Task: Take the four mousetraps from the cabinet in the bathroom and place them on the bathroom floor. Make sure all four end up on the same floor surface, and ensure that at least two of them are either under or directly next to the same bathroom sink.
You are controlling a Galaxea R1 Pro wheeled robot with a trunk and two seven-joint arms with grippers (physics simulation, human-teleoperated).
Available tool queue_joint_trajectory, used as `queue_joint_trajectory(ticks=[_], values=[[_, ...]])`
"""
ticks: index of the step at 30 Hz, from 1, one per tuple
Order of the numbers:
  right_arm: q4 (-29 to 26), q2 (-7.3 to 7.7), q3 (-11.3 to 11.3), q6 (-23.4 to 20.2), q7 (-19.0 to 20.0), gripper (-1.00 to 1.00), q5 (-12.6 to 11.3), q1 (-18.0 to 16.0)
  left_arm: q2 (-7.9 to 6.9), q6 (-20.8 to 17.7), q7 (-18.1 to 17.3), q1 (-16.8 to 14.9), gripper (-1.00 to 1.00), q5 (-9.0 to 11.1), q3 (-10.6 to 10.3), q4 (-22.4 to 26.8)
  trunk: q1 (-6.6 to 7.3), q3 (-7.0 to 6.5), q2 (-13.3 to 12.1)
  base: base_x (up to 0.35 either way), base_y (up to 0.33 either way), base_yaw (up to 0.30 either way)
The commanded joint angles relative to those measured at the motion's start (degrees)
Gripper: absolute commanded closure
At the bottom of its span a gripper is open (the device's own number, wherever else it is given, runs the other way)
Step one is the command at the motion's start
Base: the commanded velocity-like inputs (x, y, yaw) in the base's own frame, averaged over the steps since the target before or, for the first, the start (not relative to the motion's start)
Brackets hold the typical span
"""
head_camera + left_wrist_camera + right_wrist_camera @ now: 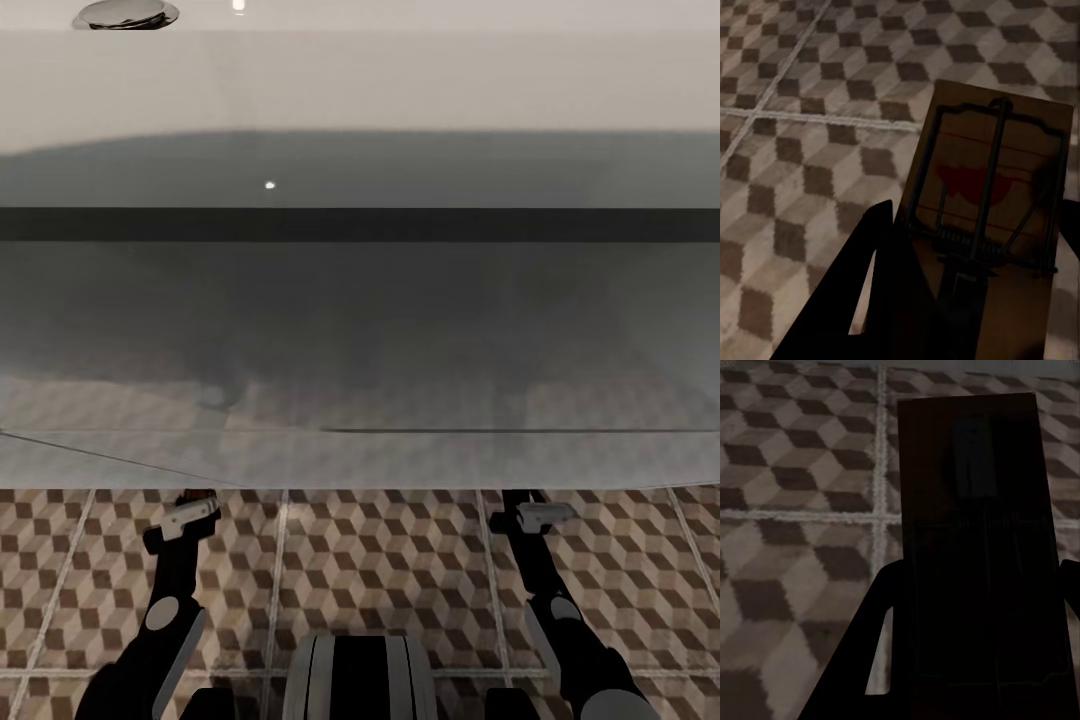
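The sink spans the head view as a wide white slab with a dark band and a grey underside. Both arms reach under its front edge, above the cube-patterned bathroom floor. In the left wrist view, my left gripper is shut on a tan mousetrap, face up with its black spring bar and red bit showing, just over the tiles. In the right wrist view, my right gripper is shut on a second mousetrap, a dark shadowed board above the floor. The cabinet is out of view.
A chrome drain sits at the sink's far left. The sink's front edge overhangs both wrists. My trunk stands at the bottom middle. Pale grout lines cross the tiles under the grippers.
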State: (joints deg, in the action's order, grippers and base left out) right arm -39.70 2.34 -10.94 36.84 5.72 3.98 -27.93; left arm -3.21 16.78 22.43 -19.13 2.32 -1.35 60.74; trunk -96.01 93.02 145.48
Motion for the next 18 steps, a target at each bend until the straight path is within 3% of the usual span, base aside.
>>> queue_joint_trajectory(ticks=[1,9,14,18], values=[[0.0,-0.06,-0.4,0.2,0.5,1.0,0.3,0.0,-0.04,0.2,0.2,0.0,1.0,0.1,-0.1,0.2,0.01,0.03,0.0,0.0,0.0,0.0],[-0.7,-0.06,-0.2,0.3,0.5,1.0,0.3,-0.3,0.03,0.1,0.2,0.0,1.0,0.2,-0.2,1.8,0.01,0.03,0.0,0.0,0.0,0.0],[-0.8,-0.06,-0.2,0.3,0.5,1.0,0.3,-0.3,0.84,0.1,0.2,0.0,1.0,0.1,-0.2,1.9,0.01,0.03,0.0,0.0,0.0,0.0],[-1.9,-0.06,-0.3,0.3,0.5,1.0,0.3,-0.3,1.16,0.1,0.2,0.0,1.0,-1.4,-0.2,1.9,0.01,0.03,0.0,0.0,0.0,0.0]])
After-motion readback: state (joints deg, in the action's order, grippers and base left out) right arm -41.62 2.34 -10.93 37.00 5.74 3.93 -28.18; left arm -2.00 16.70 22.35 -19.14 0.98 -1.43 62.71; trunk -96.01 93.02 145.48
